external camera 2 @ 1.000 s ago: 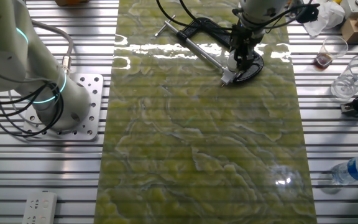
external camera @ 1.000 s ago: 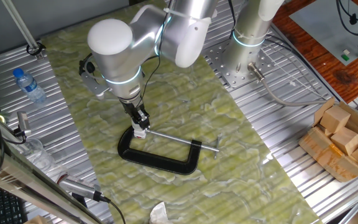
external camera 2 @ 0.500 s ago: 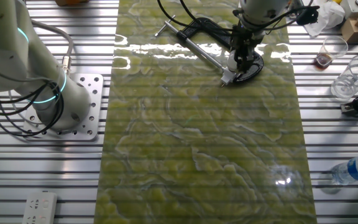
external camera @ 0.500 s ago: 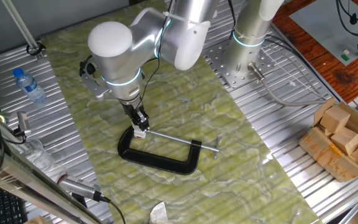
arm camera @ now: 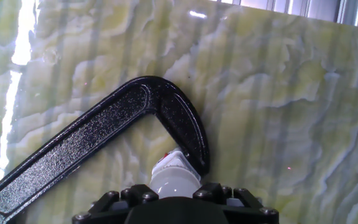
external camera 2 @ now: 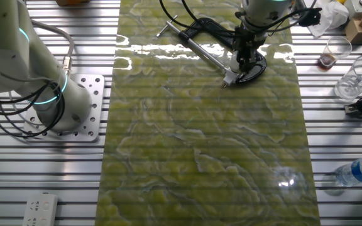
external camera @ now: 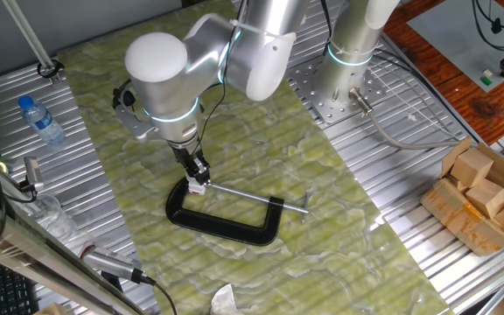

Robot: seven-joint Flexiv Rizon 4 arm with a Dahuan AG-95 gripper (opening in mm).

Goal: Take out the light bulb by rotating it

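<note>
The small frosted-white light bulb [arm camera: 174,177] sits at one end of the black C-clamp [arm camera: 104,137], its dome toward my hand. My gripper [arm camera: 174,190] is shut on the light bulb, its black fingers on either side of the dome. In one fixed view my gripper [external camera: 197,175] stands over the clamp's left end [external camera: 182,206], with the bulb [external camera: 198,185] white at its tip. In the other fixed view my gripper [external camera 2: 242,58] is above the bulb [external camera 2: 231,76] and clamp [external camera 2: 254,70]. The bulb's socket is hidden.
The clamp lies on a green marbled mat [external camera: 261,166]. Its screw bar [external camera: 256,198] runs to the right. A blue-capped bottle [external camera: 40,119] lies at the left, wooden blocks in a box [external camera: 484,197] at the right, a plastic cup [external camera 2: 332,51] nearby.
</note>
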